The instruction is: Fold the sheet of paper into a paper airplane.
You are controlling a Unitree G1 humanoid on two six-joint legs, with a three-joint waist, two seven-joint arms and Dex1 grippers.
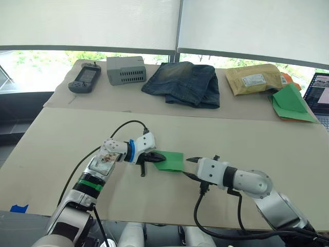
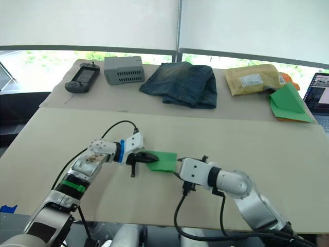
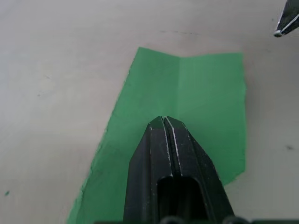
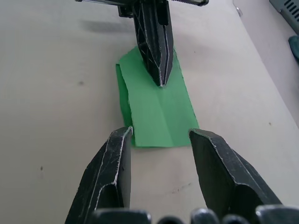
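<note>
The sheet of paper [image 1: 173,161] is bright green and lies flat on the tan table, folded into a narrow rectangle with a crease across it [image 4: 161,116]. My left gripper [image 1: 156,157] is shut, and its joined fingertips [image 3: 164,120] rest on top of the paper near one end. My right gripper [image 4: 161,133] stands open at the paper's other end, one finger [image 4: 117,154] on each side of that edge, just off the sheet. One tip of the right gripper [image 3: 285,23] also shows in the left wrist view.
Along the back of the table lie a handheld controller [image 1: 85,80], a grey box [image 1: 126,70], folded jeans [image 1: 184,82], a yellow padded envelope [image 1: 253,78] and a green paper stack with orange edges [image 1: 292,103]. A laptop [image 1: 320,98] sits at far right.
</note>
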